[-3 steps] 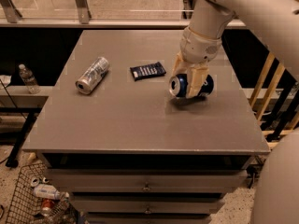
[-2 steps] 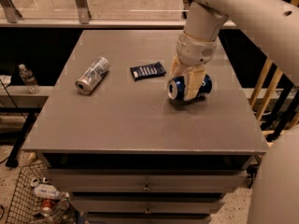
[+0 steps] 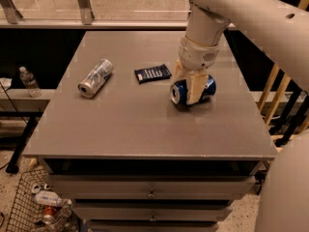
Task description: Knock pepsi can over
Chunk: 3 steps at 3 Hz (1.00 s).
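The pepsi can (image 3: 208,88), dark blue with a silver end, lies on its side on the grey table (image 3: 145,124), right of centre, its end facing front-left. My gripper (image 3: 186,89) comes straight down from the white arm and sits over the can. One tan finger (image 3: 195,88) crosses the can's front and the other (image 3: 177,72) stands behind it. The fingers are opening, with the can between them.
A silver-white can (image 3: 95,77) lies on its side at the table's left. A flat dark snack wrapper (image 3: 152,73) lies just left of the gripper. Off the table, a water bottle (image 3: 29,81) stands at the left, a wire basket (image 3: 41,207) sits lower left, and wooden rails (image 3: 280,95) stand at the right.
The arm has shifted very slightly left. The can has moved slightly left too, still lying between the fingers.
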Each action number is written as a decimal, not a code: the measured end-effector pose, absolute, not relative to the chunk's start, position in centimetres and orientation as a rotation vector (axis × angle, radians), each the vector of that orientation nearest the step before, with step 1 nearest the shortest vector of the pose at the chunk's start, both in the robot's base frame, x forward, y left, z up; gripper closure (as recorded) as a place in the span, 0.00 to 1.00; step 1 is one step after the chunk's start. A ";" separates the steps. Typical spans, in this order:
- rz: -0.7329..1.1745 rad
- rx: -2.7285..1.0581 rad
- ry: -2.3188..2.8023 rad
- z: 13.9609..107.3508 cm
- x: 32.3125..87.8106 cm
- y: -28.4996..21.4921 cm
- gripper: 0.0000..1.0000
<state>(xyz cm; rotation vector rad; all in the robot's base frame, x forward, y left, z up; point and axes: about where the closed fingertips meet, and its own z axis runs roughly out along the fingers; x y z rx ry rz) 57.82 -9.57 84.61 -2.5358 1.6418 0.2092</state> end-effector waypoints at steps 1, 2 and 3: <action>0.198 -2.525 1.637 84.5 58.2 -9.4 0.53; 0.187 -2.515 1.631 84.4 58.6 -9.1 0.28; 0.178 -2.508 1.627 84.2 58.9 -8.9 0.05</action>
